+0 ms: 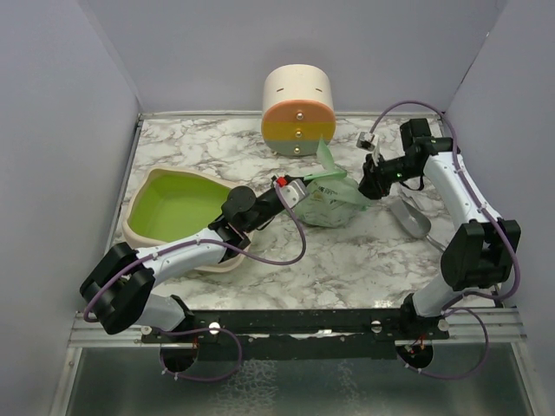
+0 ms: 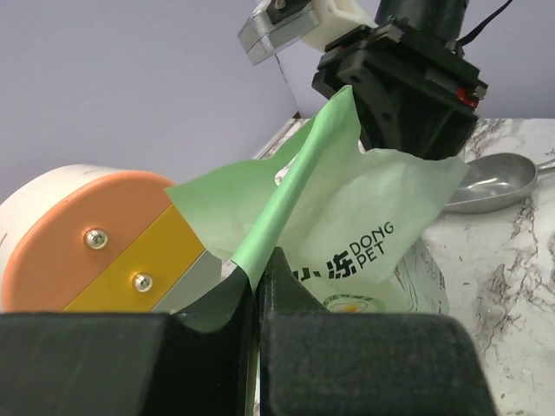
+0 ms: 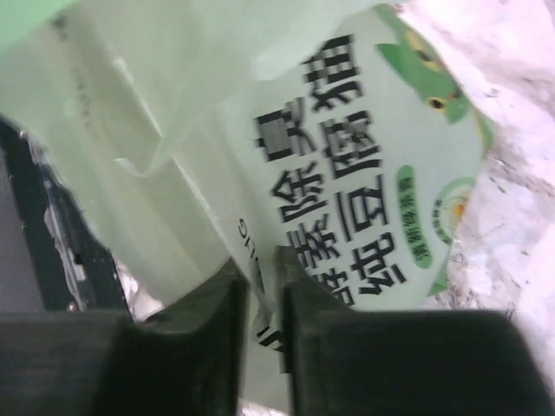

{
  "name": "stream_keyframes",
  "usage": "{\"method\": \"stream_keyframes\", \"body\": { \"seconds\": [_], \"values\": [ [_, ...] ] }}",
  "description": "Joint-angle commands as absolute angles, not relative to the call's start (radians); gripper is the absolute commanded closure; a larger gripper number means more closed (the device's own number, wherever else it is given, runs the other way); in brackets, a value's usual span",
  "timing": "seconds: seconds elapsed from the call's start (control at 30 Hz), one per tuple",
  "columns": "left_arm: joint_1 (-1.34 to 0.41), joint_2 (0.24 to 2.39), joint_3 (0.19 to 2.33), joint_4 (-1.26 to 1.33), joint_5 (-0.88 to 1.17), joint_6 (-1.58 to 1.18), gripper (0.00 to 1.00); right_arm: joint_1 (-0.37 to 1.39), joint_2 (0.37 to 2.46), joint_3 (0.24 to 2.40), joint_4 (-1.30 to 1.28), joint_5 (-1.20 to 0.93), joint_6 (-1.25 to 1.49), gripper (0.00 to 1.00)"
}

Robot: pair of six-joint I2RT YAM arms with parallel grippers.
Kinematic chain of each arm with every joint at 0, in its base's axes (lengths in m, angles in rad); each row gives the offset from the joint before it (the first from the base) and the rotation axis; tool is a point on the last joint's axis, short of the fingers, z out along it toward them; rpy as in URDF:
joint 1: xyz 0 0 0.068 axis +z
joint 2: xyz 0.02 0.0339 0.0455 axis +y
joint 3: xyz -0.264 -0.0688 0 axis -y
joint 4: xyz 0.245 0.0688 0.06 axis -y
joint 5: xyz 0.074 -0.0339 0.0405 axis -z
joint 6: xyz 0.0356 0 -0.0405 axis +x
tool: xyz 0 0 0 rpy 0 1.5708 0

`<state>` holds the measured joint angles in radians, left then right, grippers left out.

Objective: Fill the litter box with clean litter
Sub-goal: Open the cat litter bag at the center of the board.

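Observation:
The mint-green litter bag (image 1: 331, 201) sits mid-table, its top edge pulled up between both grippers. My left gripper (image 1: 293, 192) is shut on the bag's left top edge; in the left wrist view the green film (image 2: 286, 195) is pinched between my jaws (image 2: 257, 286). My right gripper (image 1: 371, 184) is closing on the bag's right side; the right wrist view shows the printed bag (image 3: 347, 173) between my jaws (image 3: 263, 286). The litter box (image 1: 178, 208), cream with a lime-green inside, lies at the left, partly under my left arm. No loose litter shows.
A cream cylinder with orange, yellow and teal face (image 1: 298, 108) stands at the back centre, also in the left wrist view (image 2: 95, 238). A grey metal scoop (image 1: 414, 218) lies right of the bag, seen too in the left wrist view (image 2: 499, 180). Walls enclose the table.

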<state>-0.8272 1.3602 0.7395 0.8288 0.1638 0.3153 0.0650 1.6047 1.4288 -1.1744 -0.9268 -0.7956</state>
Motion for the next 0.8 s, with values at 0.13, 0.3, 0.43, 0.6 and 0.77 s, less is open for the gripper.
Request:
{"method": "stream_keyframes", "body": {
  "seconds": [0.13,0.3,0.43,0.6,0.77],
  "values": [
    [-0.837,1.329,0.835,1.006,0.204,0.289,1.0,0.067,1.555,1.386,-0.783,-0.718,-0.546,0.99],
    [-0.838,1.358,0.864,0.991,0.226,0.248,1.0,0.067,1.419,1.258,-0.51,-0.623,-0.414,0.99],
    [-0.853,1.39,0.872,0.993,0.231,0.201,0.82,0.067,1.285,1.093,-0.246,-0.589,-0.319,0.99],
    [-0.88,1.417,0.871,0.99,0.231,0.177,0.45,0.068,1.175,0.969,-0.042,-0.516,-0.276,0.99],
    [-0.886,1.426,0.881,0.93,0.25,0.189,0.25,0.069,1.195,0.965,-0.003,-0.484,-0.28,0.99]
  ]
}}
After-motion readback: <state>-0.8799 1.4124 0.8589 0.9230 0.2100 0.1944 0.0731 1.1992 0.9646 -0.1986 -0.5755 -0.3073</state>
